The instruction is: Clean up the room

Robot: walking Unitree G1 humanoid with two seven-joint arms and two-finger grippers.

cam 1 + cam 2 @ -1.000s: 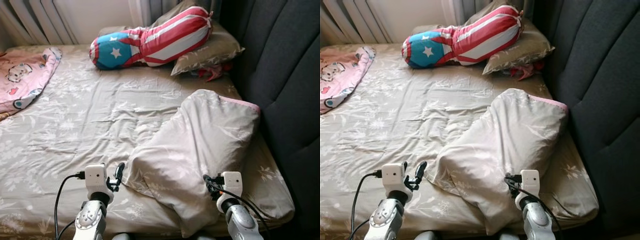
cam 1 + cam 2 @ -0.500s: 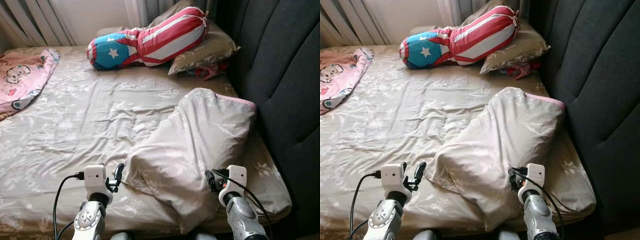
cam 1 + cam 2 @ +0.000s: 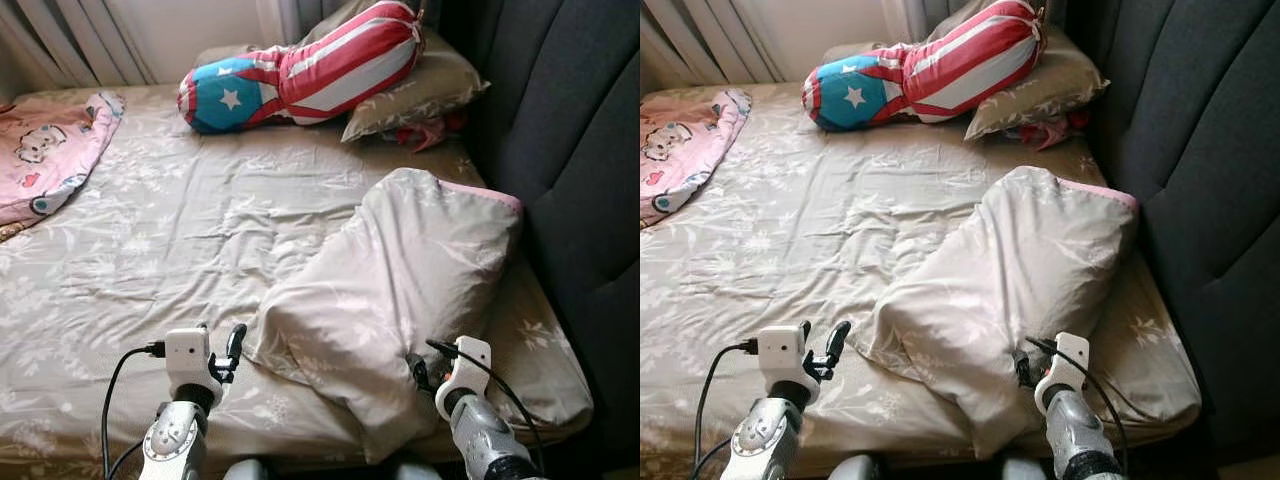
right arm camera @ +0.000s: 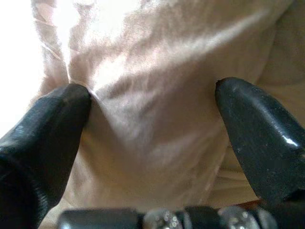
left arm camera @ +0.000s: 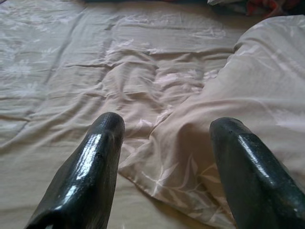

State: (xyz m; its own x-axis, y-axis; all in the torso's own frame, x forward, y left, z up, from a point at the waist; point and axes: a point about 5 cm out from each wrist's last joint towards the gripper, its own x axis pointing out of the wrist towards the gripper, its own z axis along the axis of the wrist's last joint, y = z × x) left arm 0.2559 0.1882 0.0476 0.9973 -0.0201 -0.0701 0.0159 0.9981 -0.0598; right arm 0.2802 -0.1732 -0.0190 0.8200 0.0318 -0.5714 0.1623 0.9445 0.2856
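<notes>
My right claw (image 4: pixel 152 124) is spread wide against the beige leaf-print pillow (image 3: pixel 400 290) lying askew near the bed's head, ready to pinch it; my left claw (image 5: pixel 167 157) waits open beside its corner.

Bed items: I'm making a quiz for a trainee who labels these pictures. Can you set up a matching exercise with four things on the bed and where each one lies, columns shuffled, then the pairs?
Things:
1. beige pillow
2. striped bolster
3. pink blanket
4. left end effector

Places:
A. far left edge of the bed
B. near right part of the bed, beside the dark headboard
C. far end of the bed, leaning on another pillow
D. open, just left of the beige pillow's near corner

Pairs: 1-B, 2-C, 3-A, 4-D
</notes>
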